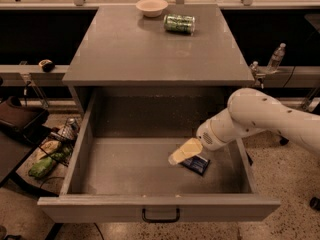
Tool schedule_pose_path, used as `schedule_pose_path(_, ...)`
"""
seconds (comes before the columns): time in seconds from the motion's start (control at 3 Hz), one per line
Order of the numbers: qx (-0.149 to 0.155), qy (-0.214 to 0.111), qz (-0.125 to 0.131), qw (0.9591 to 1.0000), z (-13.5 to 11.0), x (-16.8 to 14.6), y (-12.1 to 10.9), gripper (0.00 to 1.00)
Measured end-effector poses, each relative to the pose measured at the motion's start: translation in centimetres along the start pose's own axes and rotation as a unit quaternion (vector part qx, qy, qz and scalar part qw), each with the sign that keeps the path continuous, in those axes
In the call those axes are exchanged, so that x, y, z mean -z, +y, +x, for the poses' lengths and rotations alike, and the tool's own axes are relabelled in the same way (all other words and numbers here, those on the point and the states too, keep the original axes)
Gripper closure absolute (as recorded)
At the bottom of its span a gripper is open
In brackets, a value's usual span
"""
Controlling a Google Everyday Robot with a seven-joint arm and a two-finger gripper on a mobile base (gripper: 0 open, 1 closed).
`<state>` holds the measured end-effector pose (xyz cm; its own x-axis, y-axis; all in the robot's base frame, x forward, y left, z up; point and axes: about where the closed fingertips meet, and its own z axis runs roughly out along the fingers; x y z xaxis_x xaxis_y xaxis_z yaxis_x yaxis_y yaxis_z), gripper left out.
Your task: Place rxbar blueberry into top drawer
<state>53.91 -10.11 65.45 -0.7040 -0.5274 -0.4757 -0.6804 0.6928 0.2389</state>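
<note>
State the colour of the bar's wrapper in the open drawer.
Dark navy blue, in the camera view; the rxbar blueberry lies beside the gripper.

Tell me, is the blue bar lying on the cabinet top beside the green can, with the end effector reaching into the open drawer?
No. The camera view shows the bar on the floor of the drawer, beside the end effector, not by the can up top.

I see a big grey desk (pixel 150 49) on a speckled floor (pixel 295 224). A pale rail (pixel 295 78) runs behind it. The light is dim and warm. My pincer (pixel 184 152) hangs low before the desk.
</note>
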Motion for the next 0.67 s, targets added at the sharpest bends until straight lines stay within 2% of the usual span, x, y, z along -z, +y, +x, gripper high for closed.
schedule_pose_path(0.33,0.051,0.022,-0.021,0.9982,-2.1,3.0,1.8,0.0)
schedule_pose_path(0.67,0.103,0.063,-0.019,0.9925,-1.8,8.8,3.3,0.0)
